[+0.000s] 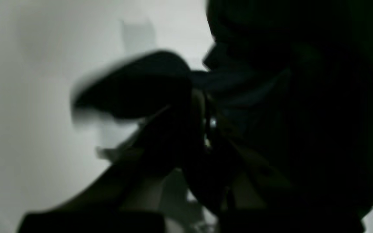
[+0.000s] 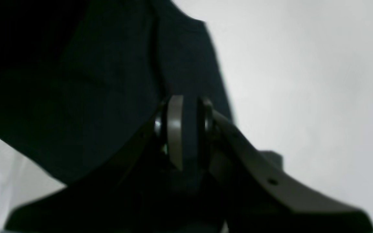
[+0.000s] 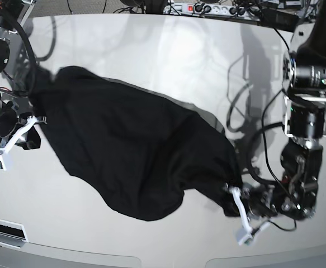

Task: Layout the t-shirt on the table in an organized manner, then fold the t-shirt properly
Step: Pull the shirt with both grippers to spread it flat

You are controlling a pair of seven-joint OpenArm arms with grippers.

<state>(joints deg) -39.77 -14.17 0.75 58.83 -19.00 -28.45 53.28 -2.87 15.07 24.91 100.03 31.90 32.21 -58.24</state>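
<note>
Both pincers grip the t-shirt (image 3: 135, 156), which we see stretched as a dark, rumpled sheet slantwise across the desk (image 3: 168, 61), from the far left down to the near right. Our right pincer (image 2: 186, 129), at the left edge of the base view, is closed on a fold of black cloth; the fabric sits sandwiched between its two pads in the right wrist view, so the jaws stand narrow, with a thickness of cloth between them. Our left pincer (image 3: 234, 192), at the near right, is shut almost fully on the other end of the garment; its wrist view is dark and blurred, yet cloth bunches right at the jaws.

From the shirt outward, we judge the risks as follows. The garment is not yet flat: its middle sags in a wide belly toward the near edge, and we cannot make out sleeves or collar, so we may be holding unmatched corners and lay it down twisted. Pulling the ends further apart could drag a thin pinch of cloth out of the left pincer. Cables (image 3: 252, 120) hang from the left arm (image 3: 305, 111), where the hem could snag. Glossy desk surface lets fabric slide, so the spread may shift once we let go.
</note>
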